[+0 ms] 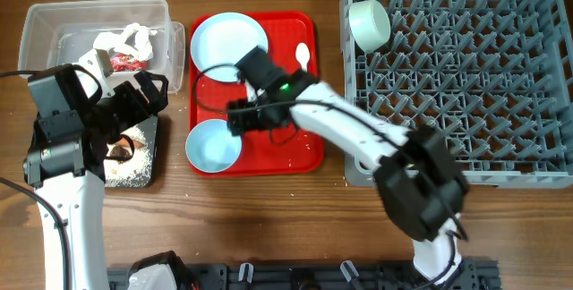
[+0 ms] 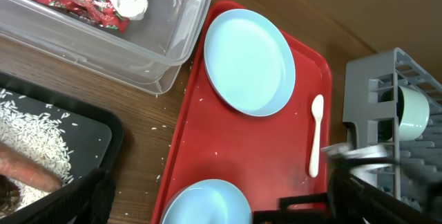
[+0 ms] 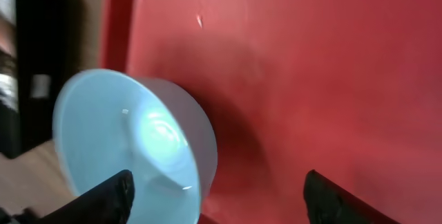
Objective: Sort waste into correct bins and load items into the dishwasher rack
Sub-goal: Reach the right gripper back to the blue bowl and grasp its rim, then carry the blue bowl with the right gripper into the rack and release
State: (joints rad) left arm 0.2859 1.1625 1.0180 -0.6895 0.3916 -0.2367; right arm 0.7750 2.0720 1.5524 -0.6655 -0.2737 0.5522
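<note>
Loading step: right gripper (image 3: pixel 217 182), fingers spread wide, is hovering beside bowl (image 3: pixel 131 134) on red tray (image 3: pixel 311 58); next calling for rim pinch, then rack (image 1: pixel 501 75).

Brown wooden tabletop (image 1: pixel 269 218) (evenly lit), black rail (image 1: pixel 295 277) along the near edge

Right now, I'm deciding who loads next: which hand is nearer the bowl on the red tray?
Right. The right hand hovers open just beside the bowl, over the red tray; the left hand sits beyond the tray's left edge, by the black tray.
</note>
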